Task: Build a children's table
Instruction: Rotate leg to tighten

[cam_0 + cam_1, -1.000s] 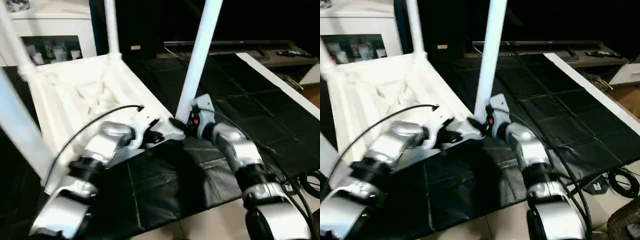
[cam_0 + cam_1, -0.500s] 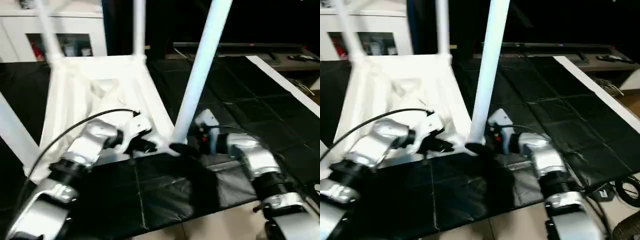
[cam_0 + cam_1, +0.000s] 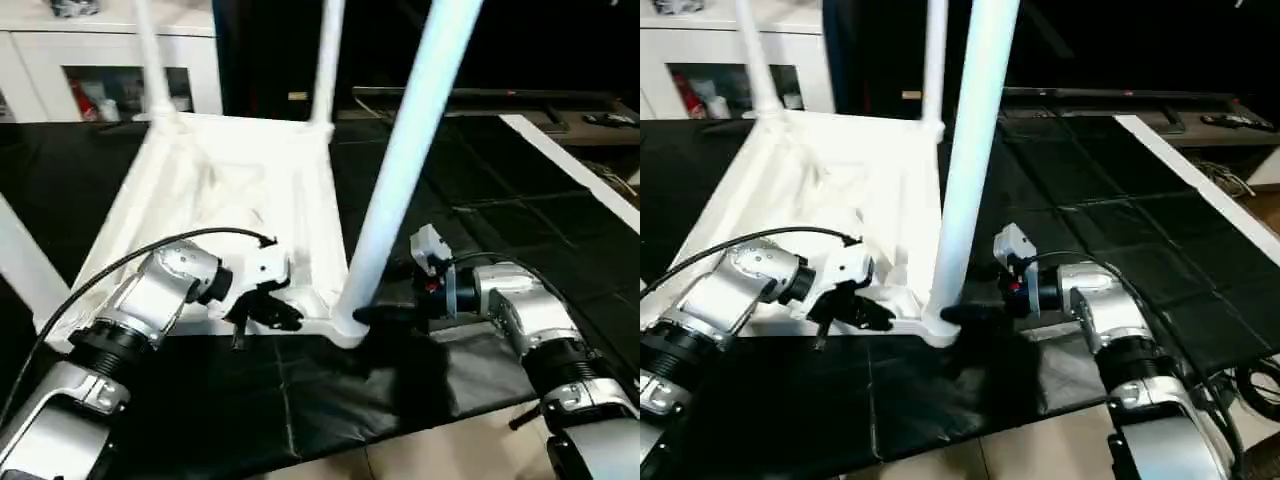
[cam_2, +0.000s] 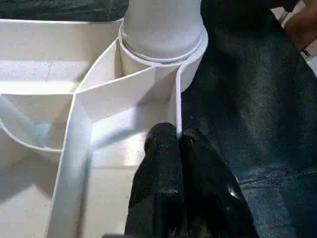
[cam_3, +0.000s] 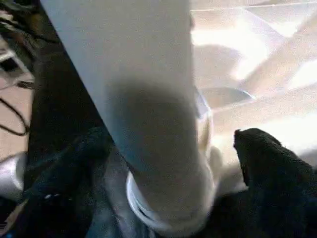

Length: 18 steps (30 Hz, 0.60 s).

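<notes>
The children's table lies upside down on a black mat, its ribbed white top (image 3: pixel 230 190) facing up and white legs standing in the corner sockets. The nearest leg (image 3: pixel 400 190) rises from the front right socket (image 4: pixel 161 47). My left gripper (image 3: pixel 285 312) is shut, and its fingertips (image 4: pixel 177 141) press on the rim wall just beside that socket. My right gripper (image 3: pixel 385 315) reaches in from the right and is open. One finger (image 5: pixel 267 163) stands on each side of the leg's base (image 5: pixel 163 163), with a gap showing beside it.
Two far legs (image 3: pixel 150 60) (image 3: pixel 328 60) and a near left leg (image 3: pixel 20 260) also stand up. A white cabinet with glass doors (image 3: pixel 110 70) is behind. A white strip (image 3: pixel 570 165) edges the mat on the right, and cables (image 3: pixel 1250 370) lie on the floor there.
The camera has shifted. My right gripper's jaws have spread wider around the leg's base and the arm sits further right. My left gripper stays shut at the rim.
</notes>
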### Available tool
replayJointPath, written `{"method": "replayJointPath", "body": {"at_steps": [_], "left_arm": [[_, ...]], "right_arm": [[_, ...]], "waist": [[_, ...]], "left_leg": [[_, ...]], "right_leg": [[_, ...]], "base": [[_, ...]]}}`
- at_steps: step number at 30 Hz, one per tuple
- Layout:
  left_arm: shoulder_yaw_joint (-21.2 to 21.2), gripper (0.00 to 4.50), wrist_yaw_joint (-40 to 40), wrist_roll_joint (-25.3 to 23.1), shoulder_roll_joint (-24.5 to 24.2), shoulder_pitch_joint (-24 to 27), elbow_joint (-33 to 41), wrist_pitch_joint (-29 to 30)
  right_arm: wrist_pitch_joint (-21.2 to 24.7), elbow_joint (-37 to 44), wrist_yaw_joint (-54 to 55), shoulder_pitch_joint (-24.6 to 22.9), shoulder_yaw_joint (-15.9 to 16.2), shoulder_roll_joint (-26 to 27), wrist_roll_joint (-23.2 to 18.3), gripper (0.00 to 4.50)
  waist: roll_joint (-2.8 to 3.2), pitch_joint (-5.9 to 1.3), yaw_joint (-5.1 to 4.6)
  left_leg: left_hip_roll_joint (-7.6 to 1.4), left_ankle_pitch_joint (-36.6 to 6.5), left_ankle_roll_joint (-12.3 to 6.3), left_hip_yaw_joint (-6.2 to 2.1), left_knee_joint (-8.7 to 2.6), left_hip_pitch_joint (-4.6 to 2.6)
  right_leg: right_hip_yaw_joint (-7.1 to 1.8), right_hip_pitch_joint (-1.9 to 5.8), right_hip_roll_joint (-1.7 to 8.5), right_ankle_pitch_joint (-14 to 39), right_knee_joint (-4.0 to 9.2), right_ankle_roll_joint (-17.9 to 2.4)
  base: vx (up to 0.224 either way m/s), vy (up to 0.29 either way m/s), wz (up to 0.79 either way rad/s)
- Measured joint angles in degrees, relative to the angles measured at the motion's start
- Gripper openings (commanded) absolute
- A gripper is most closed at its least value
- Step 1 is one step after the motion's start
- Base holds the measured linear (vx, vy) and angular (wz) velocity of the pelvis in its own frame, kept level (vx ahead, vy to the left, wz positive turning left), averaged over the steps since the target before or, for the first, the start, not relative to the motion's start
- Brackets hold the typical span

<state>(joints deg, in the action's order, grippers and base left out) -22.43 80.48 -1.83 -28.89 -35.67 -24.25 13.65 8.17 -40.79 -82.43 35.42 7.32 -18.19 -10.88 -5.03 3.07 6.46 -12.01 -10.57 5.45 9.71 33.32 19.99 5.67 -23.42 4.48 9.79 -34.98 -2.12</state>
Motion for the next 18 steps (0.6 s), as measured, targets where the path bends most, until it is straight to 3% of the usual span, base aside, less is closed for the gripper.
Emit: {"method": "replayJointPath", "body": {"at_steps": [18], "left_arm": [[0.0, 0.0, 0.6, 0.0, -0.4, 0.5, 0.7, -0.4]], "right_arm": [[-0.8, -3.4, -3.4, 1.8, 0.8, 2.1, -0.5, 2.34]], "waist": [[0.01, 0.0, -0.04]], "left_leg": [[-0.04, 0.0, 0.0, -0.01, 0.12, 0.0]], "right_leg": [[0.02, 0.0, 0.0, 0.0, -0.04, 0.0]], "base": [[0.0, 0.0, 0.0]]}}
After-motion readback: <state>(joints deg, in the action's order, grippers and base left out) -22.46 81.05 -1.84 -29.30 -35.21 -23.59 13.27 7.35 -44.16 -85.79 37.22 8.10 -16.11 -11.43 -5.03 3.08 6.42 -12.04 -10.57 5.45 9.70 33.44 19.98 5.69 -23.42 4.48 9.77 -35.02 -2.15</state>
